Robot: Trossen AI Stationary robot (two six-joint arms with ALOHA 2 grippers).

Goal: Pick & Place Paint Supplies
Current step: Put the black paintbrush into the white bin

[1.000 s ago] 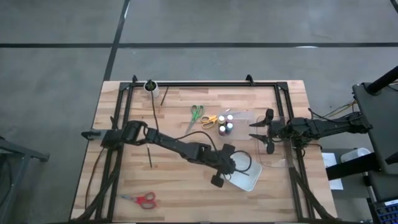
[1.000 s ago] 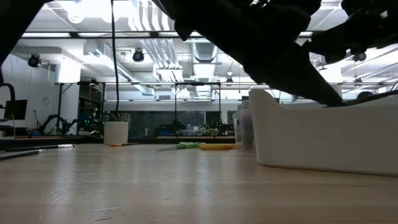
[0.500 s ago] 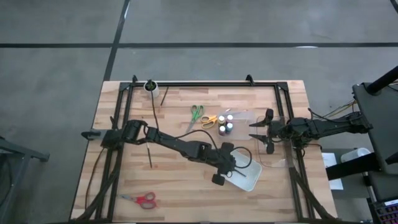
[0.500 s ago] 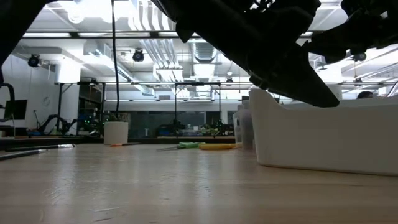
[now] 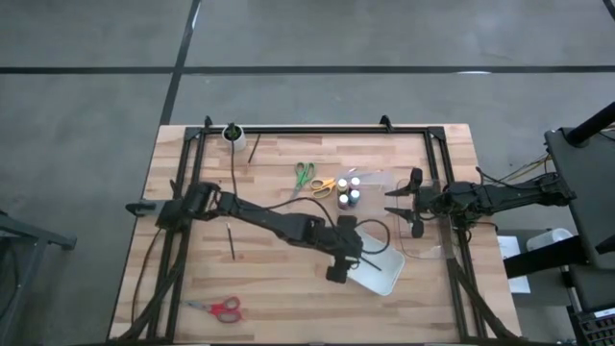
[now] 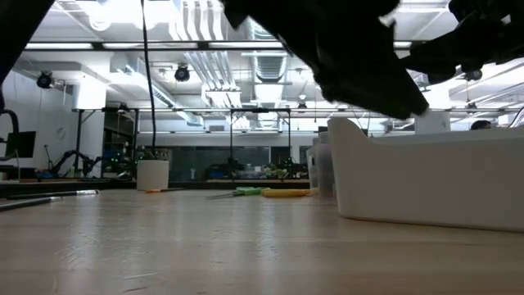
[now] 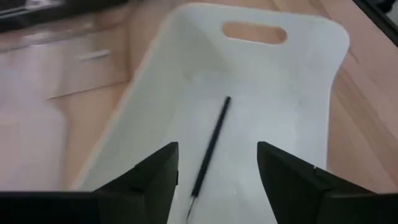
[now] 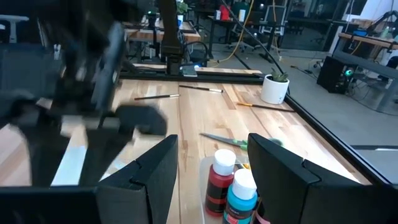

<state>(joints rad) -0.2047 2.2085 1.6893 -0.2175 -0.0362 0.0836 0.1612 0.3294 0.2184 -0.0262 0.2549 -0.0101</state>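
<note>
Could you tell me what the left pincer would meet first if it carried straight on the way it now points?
Probably the thin dark brush lying on the floor of the white tray; the left pincer, open, points slantwise down at it.

Red bottle [image 8: 217, 180] and teal bottle [image 8: 240, 196], touching, stand between the open jaws. White cup [image 8: 274, 89] at one o'clock on tabletop [image 8: 193, 115].

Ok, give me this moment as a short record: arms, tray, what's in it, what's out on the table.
left gripper: open, over the tray
right gripper: open, hovering by the bottles, holding nothing
tray: white, near the table's front right
in tray: one brush, lying loose on the floor
bottles: clustered upright at mid table
scissors: green and yellow beside the bottles; red at front left
cup: back left corner
</note>
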